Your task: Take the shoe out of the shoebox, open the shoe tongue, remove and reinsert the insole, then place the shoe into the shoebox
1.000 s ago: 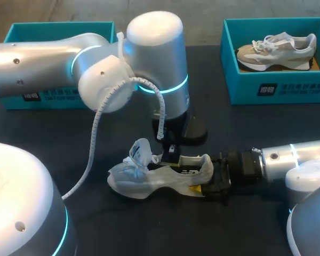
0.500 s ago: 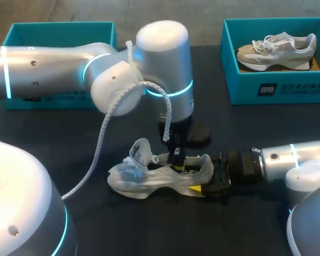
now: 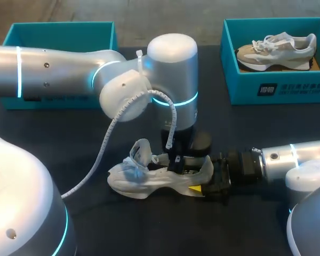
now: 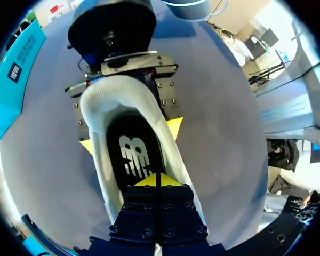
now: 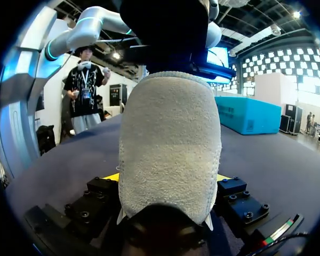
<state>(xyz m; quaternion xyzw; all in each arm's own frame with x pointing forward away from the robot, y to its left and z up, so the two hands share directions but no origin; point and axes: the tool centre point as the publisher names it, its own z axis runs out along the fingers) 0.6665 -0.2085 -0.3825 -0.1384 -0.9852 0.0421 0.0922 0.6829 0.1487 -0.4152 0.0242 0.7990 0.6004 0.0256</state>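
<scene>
A pale grey shoe (image 3: 149,180) stands upright on the dark table, toe to the left, tongue (image 3: 140,151) lifted. My right gripper (image 3: 207,184) grips its heel; in the left wrist view its yellow tips (image 4: 174,128) press both sides of the heel (image 5: 170,154). My left gripper (image 3: 176,161) reaches down into the shoe's opening. Its tips (image 4: 159,180) are shut together just above the black insole (image 4: 132,157), which lies flat inside the shoe. I see nothing between them.
A teal shoebox (image 3: 277,88) at the back right holds a second pale shoe (image 3: 274,49). Another teal box (image 3: 58,31) stands at the back left, partly behind my left arm. Bare table lies in front of the shoe.
My left arm has come down, bringing its shut gripper from above the shoe into the shoe's opening. The right gripper and shoe have stayed put.
</scene>
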